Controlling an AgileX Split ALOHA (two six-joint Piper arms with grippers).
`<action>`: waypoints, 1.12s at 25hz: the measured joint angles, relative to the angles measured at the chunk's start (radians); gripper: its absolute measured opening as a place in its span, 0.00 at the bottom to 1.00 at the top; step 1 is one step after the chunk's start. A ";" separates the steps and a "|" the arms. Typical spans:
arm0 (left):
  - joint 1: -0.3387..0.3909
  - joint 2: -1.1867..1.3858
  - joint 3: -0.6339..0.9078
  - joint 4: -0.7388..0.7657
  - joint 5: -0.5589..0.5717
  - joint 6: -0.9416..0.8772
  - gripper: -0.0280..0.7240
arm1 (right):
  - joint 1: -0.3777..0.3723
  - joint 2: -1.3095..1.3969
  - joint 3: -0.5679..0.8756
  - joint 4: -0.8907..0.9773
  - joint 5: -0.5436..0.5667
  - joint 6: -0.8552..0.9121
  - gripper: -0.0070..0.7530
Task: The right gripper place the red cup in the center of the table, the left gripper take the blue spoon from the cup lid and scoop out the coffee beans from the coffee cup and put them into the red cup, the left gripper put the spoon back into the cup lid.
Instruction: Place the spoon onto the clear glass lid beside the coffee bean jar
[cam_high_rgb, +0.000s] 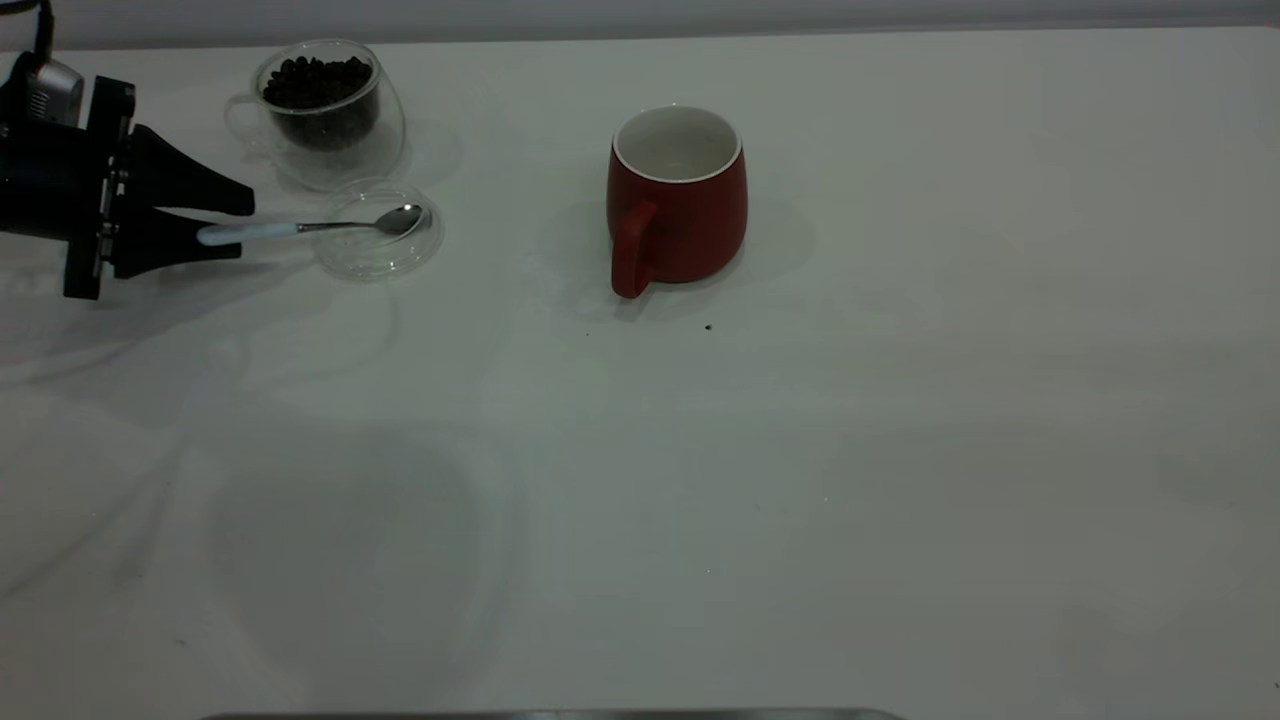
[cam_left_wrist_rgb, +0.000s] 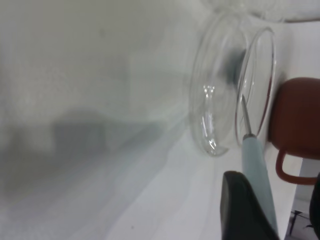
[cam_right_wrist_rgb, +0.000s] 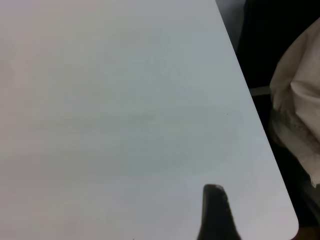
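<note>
Left gripper (cam_high_rgb: 240, 225) sits at the table's (cam_high_rgb: 700, 520) left side with its 2 black fingers (cam_high_rgb: 205, 192) spread apart, straddling the pale end of the blue spoon (cam_high_rgb: 300, 229) but not yet pinching it, as far as the exterior view shows. That spoon rests with its metal bowl in the cup lid (cam_high_rgb: 380, 228), handle sticking out toward the gripper, just in front of the coffee cup (cam_high_rgb: 325, 108) heaped with coffee beans (cam_high_rgb: 318, 82). The red cup (cam_high_rgb: 677, 200) stands upright near the middle, seemingly bare inside, so scooping is still ahead. Only 1 fingertip of the right gripper (cam_right_wrist_rgb: 216, 212) shows (its opening cannot be told), over bare tabletop by an edge. Closing off-centre on the thin handle could lever the spoon, skidding the light lid or nudging the glass cup.
</note>
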 joint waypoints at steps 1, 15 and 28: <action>-0.002 0.000 0.000 0.000 -0.008 0.000 0.56 | 0.000 0.000 0.000 0.000 0.000 0.000 0.71; -0.018 0.000 0.000 -0.001 -0.033 0.006 0.63 | 0.000 0.000 0.000 0.000 0.000 0.000 0.71; -0.009 -0.004 0.000 0.079 -0.083 0.030 0.80 | 0.000 0.000 0.000 0.000 0.000 0.000 0.71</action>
